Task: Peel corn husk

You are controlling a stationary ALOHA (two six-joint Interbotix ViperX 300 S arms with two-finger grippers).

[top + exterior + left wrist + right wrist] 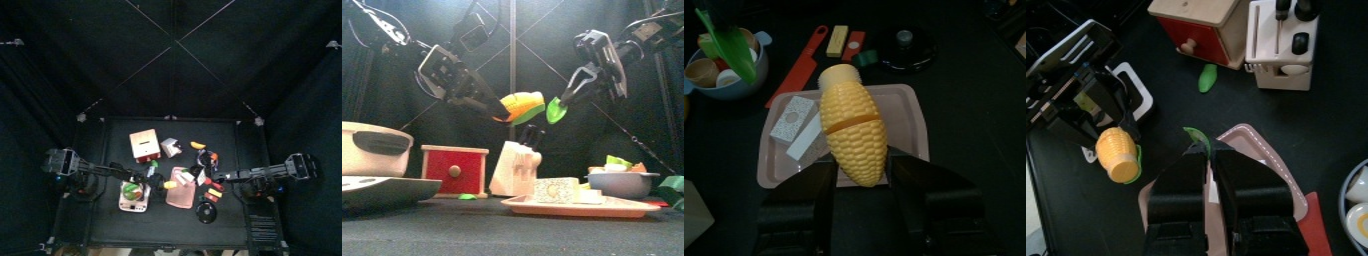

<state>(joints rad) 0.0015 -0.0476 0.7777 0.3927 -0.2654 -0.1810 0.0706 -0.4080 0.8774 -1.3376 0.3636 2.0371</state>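
A yellow corn cob [855, 130] is gripped lengthwise between my left gripper's [858, 168] jaws and held in the air above a pink tray [911, 110]. In the front view the cob [521, 105] still has green husk along its underside. My right gripper [1204, 160] is shut on a green husk strip [1194, 138], which hangs from it in the front view [556, 108], just right of the cob. The right wrist view shows the cob [1117, 155] in the left jaws, close to but apart from the strip. The two grippers [486, 100] [572, 92] face each other above the table.
A red box with a knob [456, 168], a knife block [516, 165], the pink tray [576, 207] with white blocks and a bowl of scraps [623, 182] stand below. A white pot [372, 150] is at the left. A loose husk piece [1205, 77] lies by the red box.
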